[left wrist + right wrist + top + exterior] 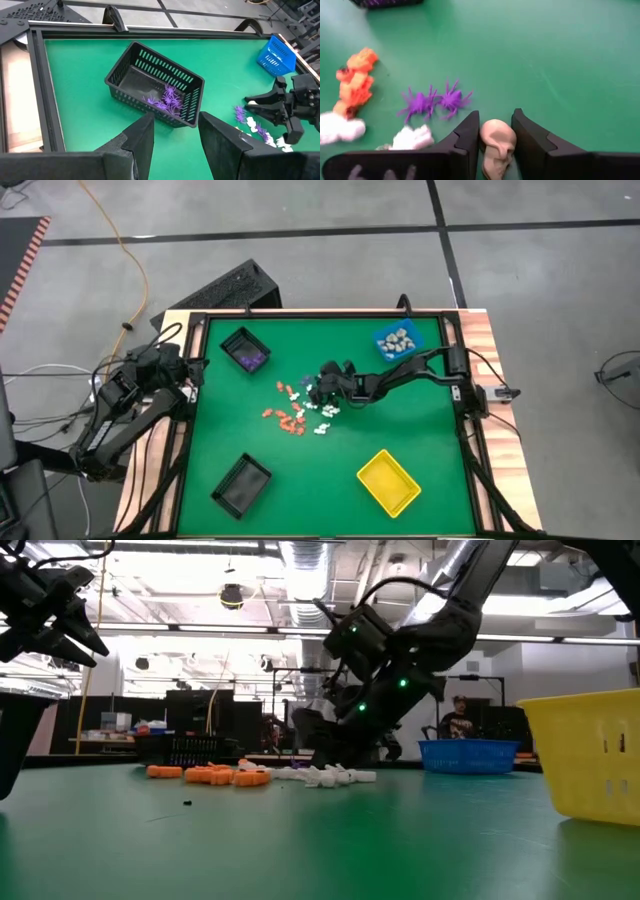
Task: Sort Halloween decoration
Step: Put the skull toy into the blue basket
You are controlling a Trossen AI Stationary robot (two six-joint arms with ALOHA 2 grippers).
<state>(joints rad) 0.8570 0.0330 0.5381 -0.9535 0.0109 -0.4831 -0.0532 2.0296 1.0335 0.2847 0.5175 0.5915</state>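
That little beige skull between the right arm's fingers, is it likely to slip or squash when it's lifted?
The beige skull keeps its rounded shape between the right tool's fingers, so it is probably stiff rather than squashy. Its smooth, curved dome could let it slip or twist. It looks tiny beside the fingers, so likely very light.

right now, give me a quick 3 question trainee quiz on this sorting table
1. True or false: the right gripper has its fingers around a beige skull piece.
2. Which bin holds purple spider pieces? A) yellow bin B) black bin by the left arm C) blue bin
3. Fill in: the left gripper waits off the table's left edge with its fingers ____.

Key: 1 true; 2 B; 3 open
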